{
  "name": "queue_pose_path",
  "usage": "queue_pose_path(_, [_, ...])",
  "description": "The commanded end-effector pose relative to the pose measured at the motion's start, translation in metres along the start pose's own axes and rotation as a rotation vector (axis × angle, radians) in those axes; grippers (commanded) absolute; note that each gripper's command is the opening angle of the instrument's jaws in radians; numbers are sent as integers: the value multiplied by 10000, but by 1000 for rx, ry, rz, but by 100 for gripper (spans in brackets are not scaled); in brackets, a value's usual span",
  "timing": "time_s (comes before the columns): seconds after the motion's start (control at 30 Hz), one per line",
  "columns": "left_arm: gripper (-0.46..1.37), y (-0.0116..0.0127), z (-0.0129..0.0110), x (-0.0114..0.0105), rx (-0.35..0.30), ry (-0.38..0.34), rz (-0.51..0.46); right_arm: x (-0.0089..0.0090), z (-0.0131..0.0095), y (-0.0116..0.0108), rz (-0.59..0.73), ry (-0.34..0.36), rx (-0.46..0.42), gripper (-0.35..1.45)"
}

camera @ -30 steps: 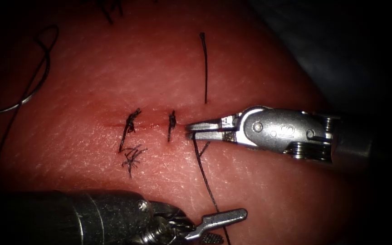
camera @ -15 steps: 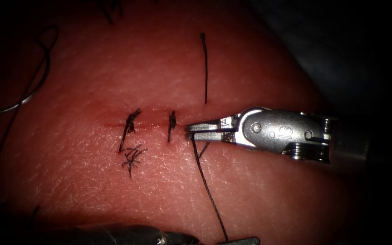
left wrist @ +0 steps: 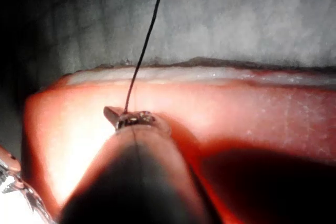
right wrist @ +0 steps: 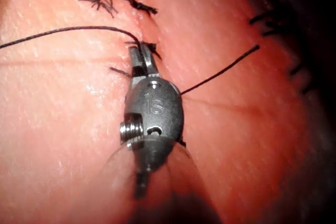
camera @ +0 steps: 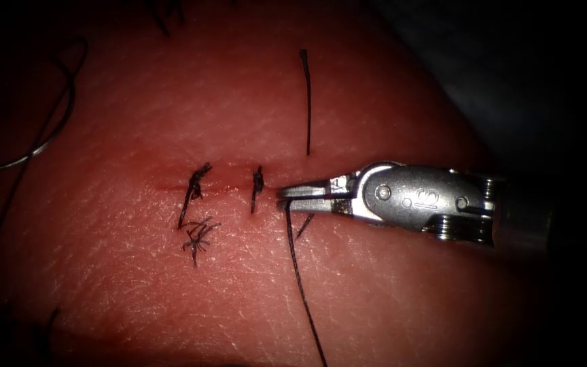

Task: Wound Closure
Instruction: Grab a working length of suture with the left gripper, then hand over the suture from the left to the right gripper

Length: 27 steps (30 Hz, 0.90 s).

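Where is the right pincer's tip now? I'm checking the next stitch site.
In the endoscope view the right pincer lies on the cut's right end, beside the nearest stitch, with thread running down from it.

Lower left and upper right of the tissue [camera: 137,299] open. Right claw [camera: 287,197] blocks centre-right at the cut [camera: 229,187]; taut thread [camera: 300,278] crosses lower centre, cut end [camera: 307,102] above.

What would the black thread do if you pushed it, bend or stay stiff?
Probably bend. The thread curves loosely across the tissue, so it looks floppy. It seems very thin and light. Where the right tool and left tool hold it, it runs straight, so pulling likely tightens it.
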Motion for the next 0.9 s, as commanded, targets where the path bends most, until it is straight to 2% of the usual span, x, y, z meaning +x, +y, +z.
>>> queue_pose_path(0.03, [-35,-2,-5,-2,-12,11,-4,0,-1,-1,-2,0,-4,-35])
queue_pose_path(0.37, [-35,-25,-51,-22,14,44,-24,-2,-12,-11,13,-1,3,-35])
queue_pose_path(0.53, [-35,-40,-65,-32,30,55,-39,-2,-22,-17,16,-8,0,-35])
queue_pose_path(0.9, [-35,-81,-76,-49,40,63,-37,-3,-39,-26,22,-14,4,-35])
